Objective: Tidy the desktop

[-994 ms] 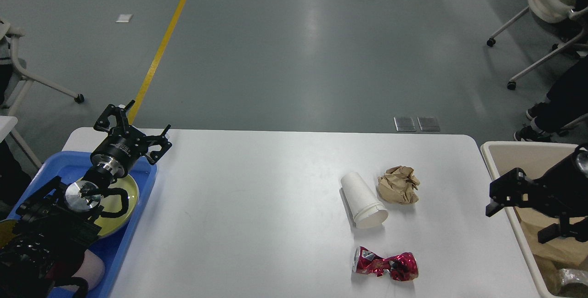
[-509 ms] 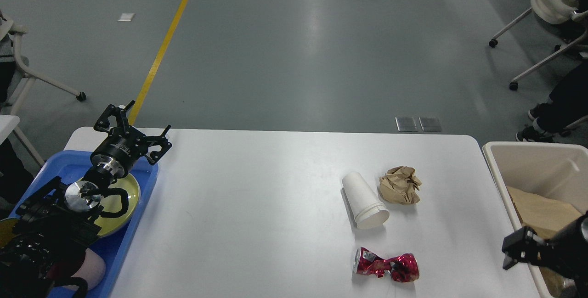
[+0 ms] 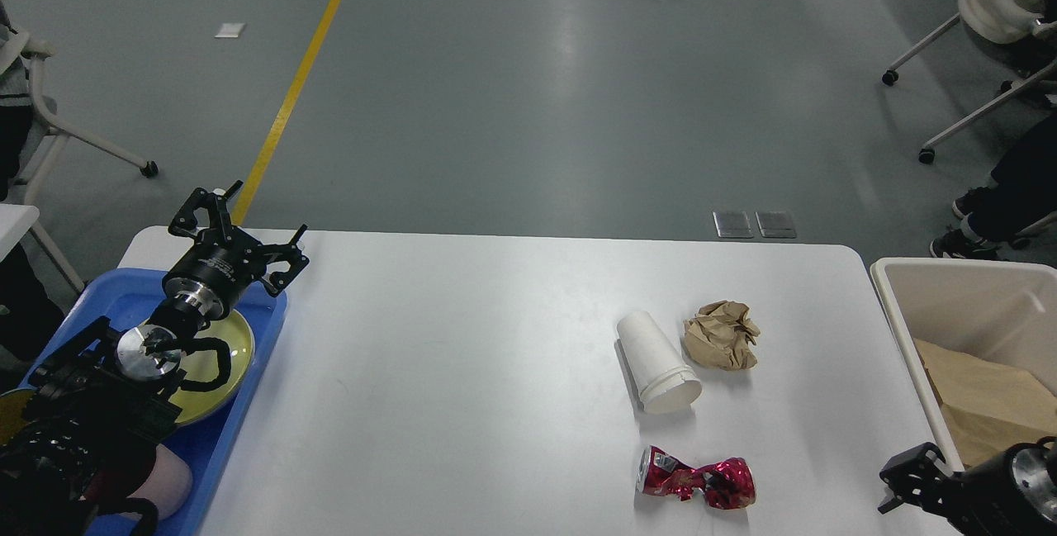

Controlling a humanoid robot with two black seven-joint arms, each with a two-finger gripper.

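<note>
Desktop [image 3: 462,371] holds cup [image 3: 656,362], paper wad [image 3: 721,334]; crushed can [image 3: 695,482] nearer.

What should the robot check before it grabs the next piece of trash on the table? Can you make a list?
1. Trash left on the desktop: white cup lying on its side, crumpled paper ball, crushed red can. Not ok, not tidy yet.
2. Beige bin has room: ok, only brown paper shows inside.
3. Right hand ready: cannot tell, it is dark and low at the picture's edge.
4. Left hand open and empty: ok, over the far corner of the blue tray.
5. Path to the can free: ok, bare tabletop between it and the right hand.
</note>
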